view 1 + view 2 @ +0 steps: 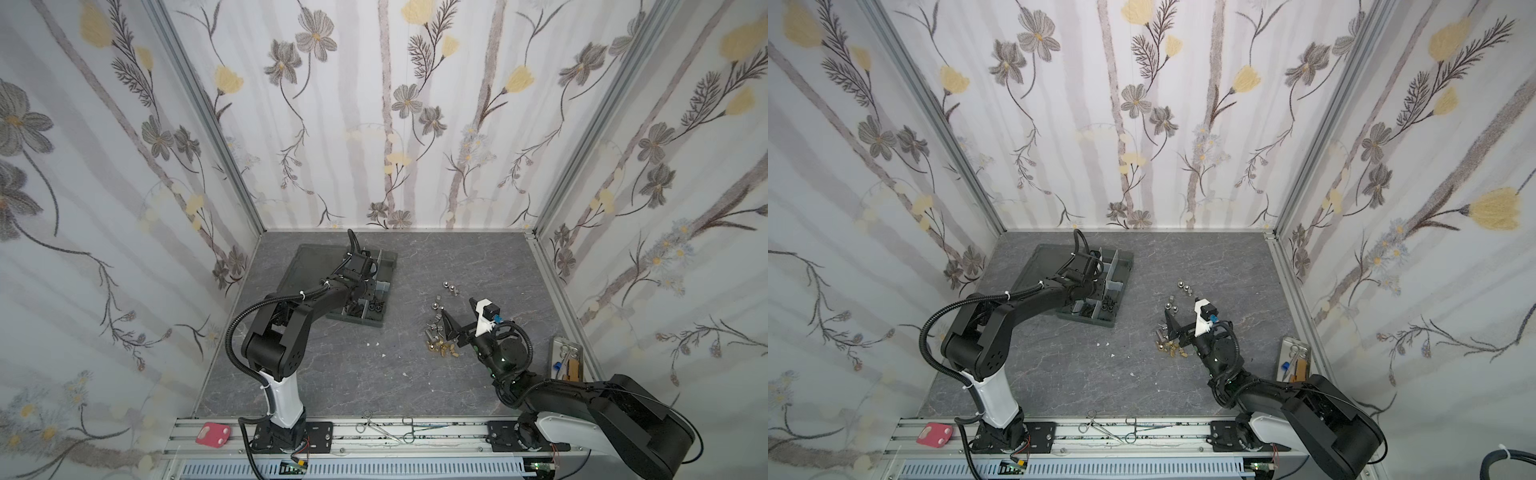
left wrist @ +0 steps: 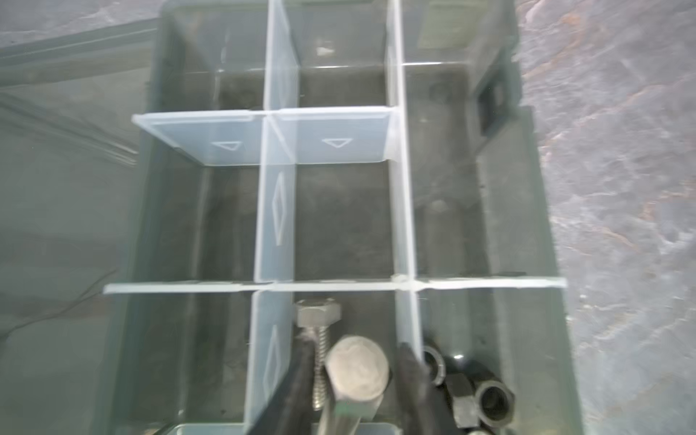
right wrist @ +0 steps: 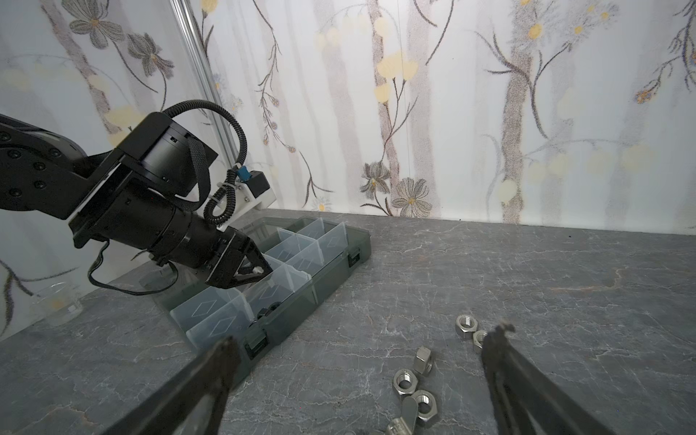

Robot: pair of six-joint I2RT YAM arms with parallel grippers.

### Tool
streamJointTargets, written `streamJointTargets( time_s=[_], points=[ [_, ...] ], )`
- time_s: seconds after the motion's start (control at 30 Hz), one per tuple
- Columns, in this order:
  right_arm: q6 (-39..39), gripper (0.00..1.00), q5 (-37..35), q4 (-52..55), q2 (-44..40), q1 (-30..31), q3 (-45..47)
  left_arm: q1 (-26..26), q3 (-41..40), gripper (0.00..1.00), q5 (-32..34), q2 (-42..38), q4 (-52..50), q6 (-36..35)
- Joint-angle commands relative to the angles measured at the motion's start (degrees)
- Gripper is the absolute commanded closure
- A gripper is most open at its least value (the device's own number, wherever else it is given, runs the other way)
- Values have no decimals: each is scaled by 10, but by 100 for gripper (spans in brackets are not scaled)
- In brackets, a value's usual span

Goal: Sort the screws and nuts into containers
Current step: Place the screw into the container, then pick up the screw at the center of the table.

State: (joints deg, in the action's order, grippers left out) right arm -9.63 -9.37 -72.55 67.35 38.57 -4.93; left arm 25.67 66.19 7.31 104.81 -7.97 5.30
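Left pincer (image 2: 354,342) straddled silver bolt (image 2: 357,367) over box (image 2: 527,241); grip unclear | right pincer (image 3: 365,335) gaped wide above nuts (image 3: 422,360)

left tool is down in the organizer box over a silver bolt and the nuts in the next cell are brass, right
Wrong colour: the left wrist view shows those nuts are black. The left tool is down in the organizer box over a silver bolt.
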Motion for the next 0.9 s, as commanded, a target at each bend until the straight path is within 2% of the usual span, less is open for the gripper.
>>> streamJointTargets(
  time_s=[0.0, 0.1, 0.17, 0.33, 0.47, 0.57, 0.63, 0.77, 0.8, 0.83, 0.87],
  points=[
    [-4, 1, -2, -10, 0, 2, -5, 6, 2, 52, 10, -17, 3, 10],
    [-3, 1, -2, -11, -5, 0, -2, 14, 13, 47, 15, -39, -7, 7],
    [-2, 1, -2, -14, -15, 0, 3, 28, 23, 47, -1, -54, -5, -8],
    [9, 1, -13, -16, -24, 1, 10, 102, 39, 45, -83, -52, 17, -107],
    [22, 1, -28, 31, -43, 1, 10, 167, 41, 43, -97, -13, 20, -188],
    [-19, 1, -64, 214, -150, 2, -2, 191, 51, 42, -116, 9, 13, -186],
    [-39, 1, -70, 274, -226, 2, 14, 195, 39, 29, -134, 12, 30, -152],
    [-16, 1, -82, 274, -312, 2, 79, 211, 16, 20, -172, 23, 45, -83],
    [1, 1, -92, 260, -312, 2, 85, 218, 19, 16, -183, 30, 36, -71],
    [-5, 0, -107, 243, -304, 1, 88, 228, 27, 14, -171, 36, 19, -61],
    [18, 0, -93, 196, -279, 1, 90, 237, 38, 14, -154, 45, -2, -53]
  ],
)
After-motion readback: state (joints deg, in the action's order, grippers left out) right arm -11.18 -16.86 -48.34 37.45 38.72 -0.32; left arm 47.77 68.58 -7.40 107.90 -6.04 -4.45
